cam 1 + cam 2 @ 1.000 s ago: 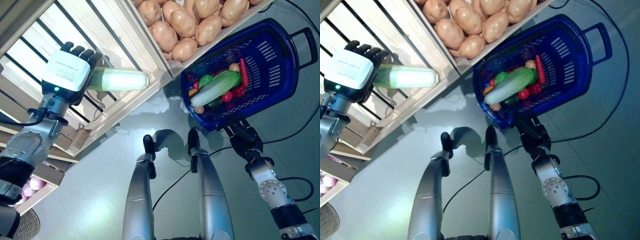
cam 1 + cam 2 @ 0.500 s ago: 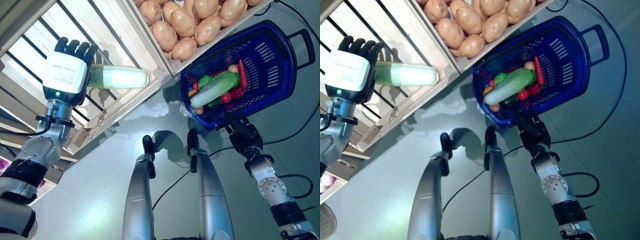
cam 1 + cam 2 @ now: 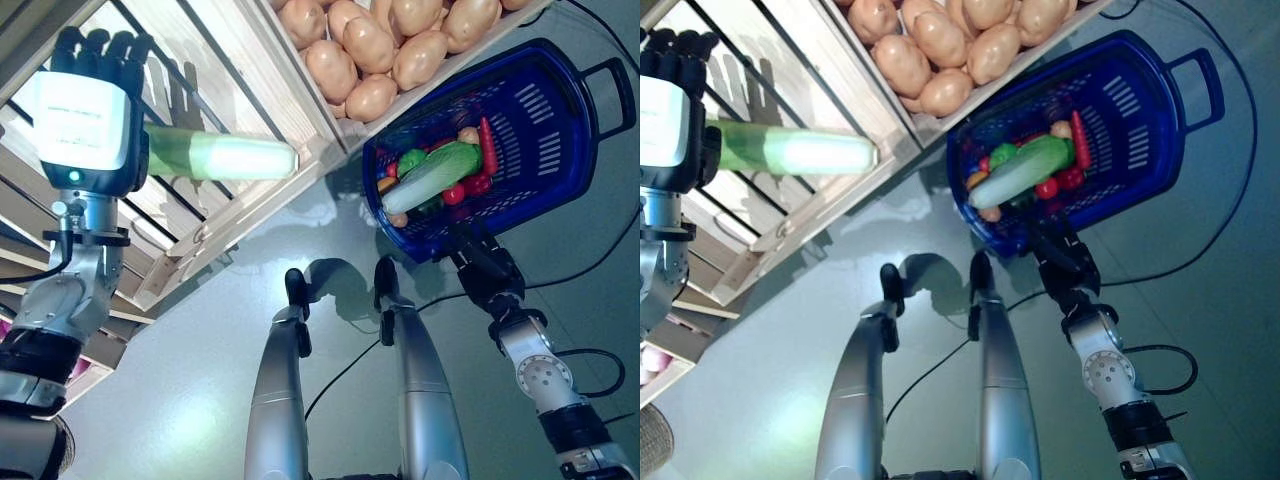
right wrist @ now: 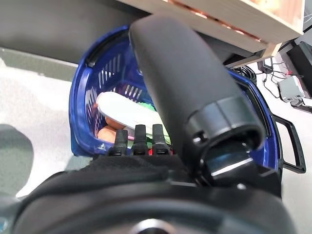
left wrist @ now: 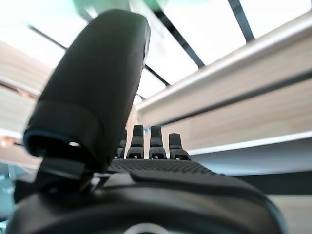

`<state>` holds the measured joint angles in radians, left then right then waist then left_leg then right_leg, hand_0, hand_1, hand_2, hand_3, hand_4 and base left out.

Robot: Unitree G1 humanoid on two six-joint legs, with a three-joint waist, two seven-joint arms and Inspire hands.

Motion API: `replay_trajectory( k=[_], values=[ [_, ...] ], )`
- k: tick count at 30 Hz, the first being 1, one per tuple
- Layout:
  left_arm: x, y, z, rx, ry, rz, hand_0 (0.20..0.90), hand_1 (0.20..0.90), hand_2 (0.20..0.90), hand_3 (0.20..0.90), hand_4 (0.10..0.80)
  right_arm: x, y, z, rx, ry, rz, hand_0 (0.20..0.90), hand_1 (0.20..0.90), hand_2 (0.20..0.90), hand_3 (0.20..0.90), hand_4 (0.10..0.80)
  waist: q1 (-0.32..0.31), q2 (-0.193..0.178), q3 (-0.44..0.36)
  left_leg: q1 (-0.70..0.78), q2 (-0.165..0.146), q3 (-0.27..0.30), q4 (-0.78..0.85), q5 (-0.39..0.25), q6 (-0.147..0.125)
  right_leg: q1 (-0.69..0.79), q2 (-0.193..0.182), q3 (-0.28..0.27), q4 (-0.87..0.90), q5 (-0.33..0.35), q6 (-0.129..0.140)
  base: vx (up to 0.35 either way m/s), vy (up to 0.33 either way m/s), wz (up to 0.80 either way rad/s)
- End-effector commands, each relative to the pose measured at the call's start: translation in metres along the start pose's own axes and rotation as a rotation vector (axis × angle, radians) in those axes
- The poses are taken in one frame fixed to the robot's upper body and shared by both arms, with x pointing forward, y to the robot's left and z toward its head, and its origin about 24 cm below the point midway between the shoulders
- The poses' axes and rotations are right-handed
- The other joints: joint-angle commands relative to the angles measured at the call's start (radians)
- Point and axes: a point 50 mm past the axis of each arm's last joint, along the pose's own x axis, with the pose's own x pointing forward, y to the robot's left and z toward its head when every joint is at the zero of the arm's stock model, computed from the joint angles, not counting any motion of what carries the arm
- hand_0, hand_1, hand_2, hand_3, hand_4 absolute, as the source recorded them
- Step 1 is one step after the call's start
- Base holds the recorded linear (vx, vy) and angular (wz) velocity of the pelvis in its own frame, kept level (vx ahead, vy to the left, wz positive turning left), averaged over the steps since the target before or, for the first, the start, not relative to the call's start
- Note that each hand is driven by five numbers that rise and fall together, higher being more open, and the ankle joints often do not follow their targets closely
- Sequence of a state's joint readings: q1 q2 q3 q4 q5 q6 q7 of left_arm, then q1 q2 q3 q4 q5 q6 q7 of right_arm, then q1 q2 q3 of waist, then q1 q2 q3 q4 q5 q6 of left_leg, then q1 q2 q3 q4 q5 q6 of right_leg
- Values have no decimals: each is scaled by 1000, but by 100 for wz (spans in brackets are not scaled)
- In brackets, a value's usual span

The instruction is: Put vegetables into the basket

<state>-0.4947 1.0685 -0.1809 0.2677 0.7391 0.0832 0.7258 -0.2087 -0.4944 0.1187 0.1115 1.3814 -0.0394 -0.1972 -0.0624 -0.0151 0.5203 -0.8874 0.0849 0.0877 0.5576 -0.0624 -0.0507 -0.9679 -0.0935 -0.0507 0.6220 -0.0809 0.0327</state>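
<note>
A long pale green vegetable (image 3: 222,158) lies across the wooden stand's slats (image 3: 240,60). My left hand (image 3: 85,110) is at its left end with fingers straight and open; in the left wrist view the thumb (image 5: 92,83) stands up with the green just past its tip. The blue basket (image 3: 560,120) stands on the floor at the right. It holds a long white-green cabbage (image 3: 432,176), a red chilli (image 3: 487,145), small red round ones and a green pepper. My right hand (image 3: 478,262) waits just beside the basket's near rim (image 4: 80,102), open.
A crate of potatoes (image 3: 385,45) juts over the basket's left end. The wooden stand's front rail (image 3: 250,205) runs diagonally between my left hand and the basket. Grey floor (image 3: 180,370) lies below the stand.
My left hand has moved left and up along the stand and its fingers have stayed open. The pale green vegetable has stayed in place. The right hand has not moved.
</note>
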Motion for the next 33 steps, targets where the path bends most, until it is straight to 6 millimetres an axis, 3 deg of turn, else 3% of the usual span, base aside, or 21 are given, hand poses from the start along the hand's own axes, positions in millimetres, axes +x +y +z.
replay_trajectory(
  k=[1, 17, 22, 24, 29, 30, 33],
  values=[
    [18, 38, -12, -42, 57, 214, 900, 900, 900, 900, 800, -16, 14, 23, -3, -125, 106, 900, 900, 900, 900, 800, 7, 20, 0, 20, -30, 2, -73, 46, 0, 95, 5, -19, -51, -8, 6, -6, -41, 3],
    [-17, 17, -1, -288, 138, 15, 900, 900, 900, 900, 800, -29, 1, 17, 20, -132, 103, 900, 900, 900, 900, 800, 22, 16, 0, 31, -36, -1, -105, 60, 4, 120, 5, -38, -89, -4, 7, -4, -9, 2],
    [-31, 10, 6, -420, 191, -49, 900, 900, 900, 900, 800, -32, -1, 15, 25, -137, 100, 900, 900, 900, 900, 800, 30, 19, 0, 37, -40, -4, -117, 67, 7, 129, 1, -45, -100, -1, 9, 12, -8, 1],
    [-38, 6, 12, -486, 207, -78, 900, 900, 900, 900, 800, -35, -4, 11, 27, -131, 91, 900, 900, 900, 900, 800, 34, 18, 0, 63, -45, -13, -113, 41, 4, 155, 1, -43, -95, -26, 14, 72, -30, 5],
    [-45, 3, 22, -633, 242, -114, 900, 900, 900, 900, 800, -36, -3, 8, 32, -135, 88, 900, 900, 900, 900, 800, 43, 18, 0, 66, -49, -19, -129, 49, 6, 161, 1, -50, -108, -21, 15, -28, -31, 8],
    [-44, 4, 24, -668, 246, -119, 900, 900, 900, 900, 800, -36, -1, 9, 35, -142, 94, 900, 900, 900, 900, 800, 45, 18, 0, 45, -48, -14, -137, 76, 12, 141, 0, -57, -115, 2, 9, -12, -41, 5],
    [-50, 0, 32, -781, 264, -175, 900, 900, 900, 900, 800, -38, -4, 4, 39, -137, 84, 900, 900, 900, 900, 800, 49, 15, 0, 74, -52, -22, -136, 51, 8, 175, 1, -58, -114, -22, 15, 26, -28, 2]
  ],
)
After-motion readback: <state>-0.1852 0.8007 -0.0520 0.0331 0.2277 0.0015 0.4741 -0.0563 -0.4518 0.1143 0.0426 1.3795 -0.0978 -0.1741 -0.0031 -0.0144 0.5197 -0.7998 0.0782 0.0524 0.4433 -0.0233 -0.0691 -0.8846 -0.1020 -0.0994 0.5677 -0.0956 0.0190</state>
